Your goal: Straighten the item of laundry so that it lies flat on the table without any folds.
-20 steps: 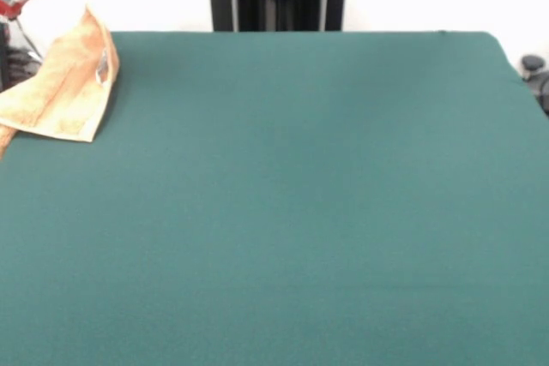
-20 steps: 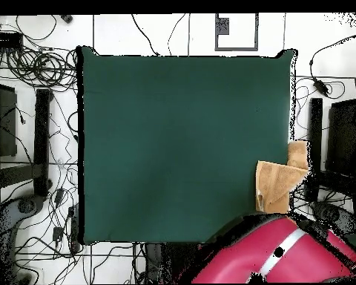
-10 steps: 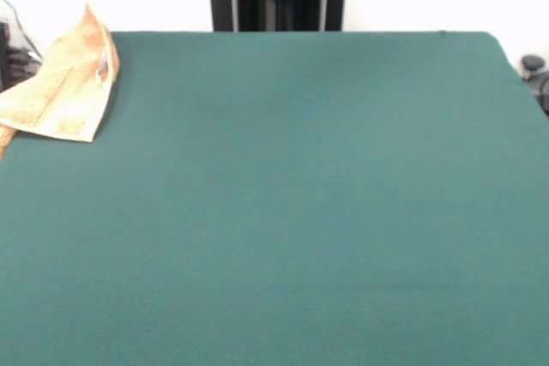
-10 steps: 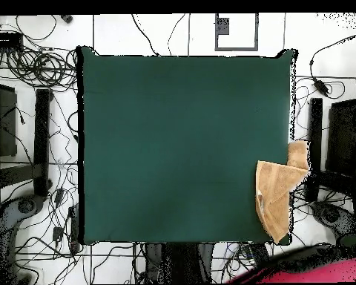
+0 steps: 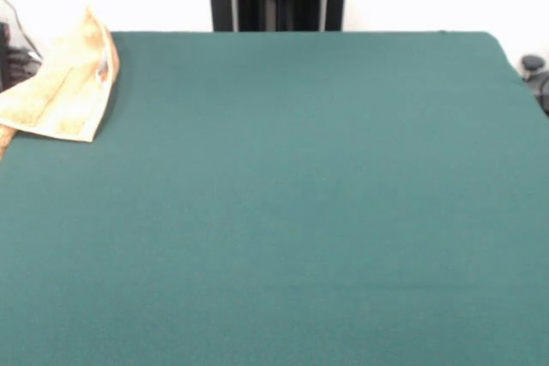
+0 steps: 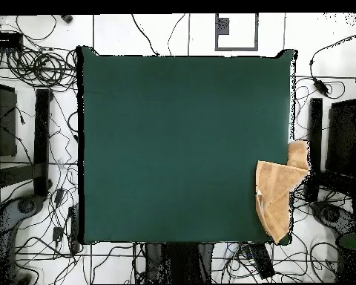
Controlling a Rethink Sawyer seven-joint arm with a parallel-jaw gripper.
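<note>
The towel [image 6: 276, 194] is seen folded at the worktop [image 6: 181, 141] edge, seemingly overhanging; the hand's state cannot be told.

A robotics lab — cables [image 6: 40, 70] tangled over a white floor [image 6: 173, 33] around a felt-covered table [image 6: 181, 141]

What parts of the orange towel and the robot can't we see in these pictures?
- The towel: in the front view the picture's left edge cuts it off; in the overhead view part of the towel reaches past the table edge, and its folds hide the underside.
- The care tag: too small to read.
- The gripper: in neither view.
</note>
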